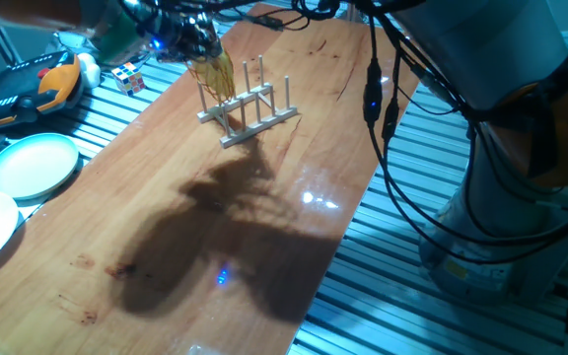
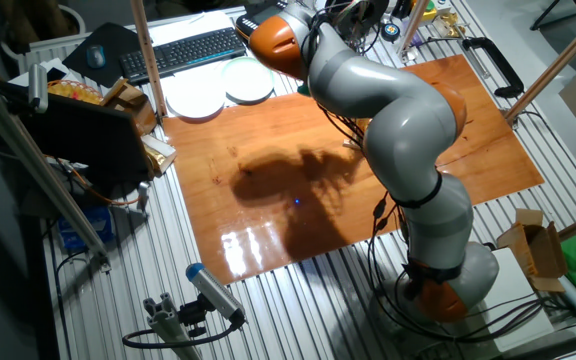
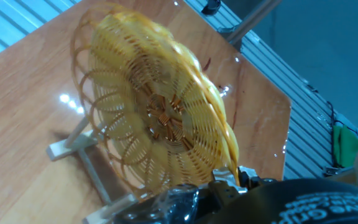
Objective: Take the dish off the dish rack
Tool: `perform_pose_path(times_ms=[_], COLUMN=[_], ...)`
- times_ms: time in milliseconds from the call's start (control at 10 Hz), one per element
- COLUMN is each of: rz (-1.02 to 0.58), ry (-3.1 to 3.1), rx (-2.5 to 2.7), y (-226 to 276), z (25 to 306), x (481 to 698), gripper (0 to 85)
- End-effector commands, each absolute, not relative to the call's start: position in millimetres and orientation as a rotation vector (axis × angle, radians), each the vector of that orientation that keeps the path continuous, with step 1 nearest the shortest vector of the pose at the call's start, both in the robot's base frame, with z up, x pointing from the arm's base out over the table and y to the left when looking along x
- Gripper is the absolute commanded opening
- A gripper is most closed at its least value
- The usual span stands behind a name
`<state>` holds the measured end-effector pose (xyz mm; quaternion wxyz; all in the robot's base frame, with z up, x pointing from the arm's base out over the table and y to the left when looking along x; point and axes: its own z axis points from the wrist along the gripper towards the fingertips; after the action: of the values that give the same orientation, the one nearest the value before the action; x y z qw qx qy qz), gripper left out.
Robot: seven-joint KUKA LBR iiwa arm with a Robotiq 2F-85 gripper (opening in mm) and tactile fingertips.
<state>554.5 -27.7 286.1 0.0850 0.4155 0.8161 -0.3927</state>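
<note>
Gripper [image 1: 208, 57] jaws clamped on the dish [image 3: 157, 112] rim, dish tilted just above the dish rack [image 1: 248, 106] on worktop [image 1: 264, 227].

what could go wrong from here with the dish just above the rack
1. The dish hangs tilted just above the rack pegs; its open weave might snag a peg and drag the light rack along when lifted.
2. The pincer seems to hold only the rim, so the dish may swing or slip out.
3. The rack sits near the table edge and might get pulled off.
</note>
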Motion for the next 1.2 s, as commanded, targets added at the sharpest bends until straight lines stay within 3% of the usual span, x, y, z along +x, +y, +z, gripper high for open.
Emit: perform_pose_path(times_ms=[0, 600, 1100], rz=[-1.171, -1.048, -0.79], ry=[2.435, 2.525, 2.664], rx=[1.237, 1.221, 1.207], y=[-26.2, -6.5, 30.8], z=[289.3, 303.4, 280.1], x=[552.5, 548.9, 556.8], gripper=[0.7, 0.7, 0.7])
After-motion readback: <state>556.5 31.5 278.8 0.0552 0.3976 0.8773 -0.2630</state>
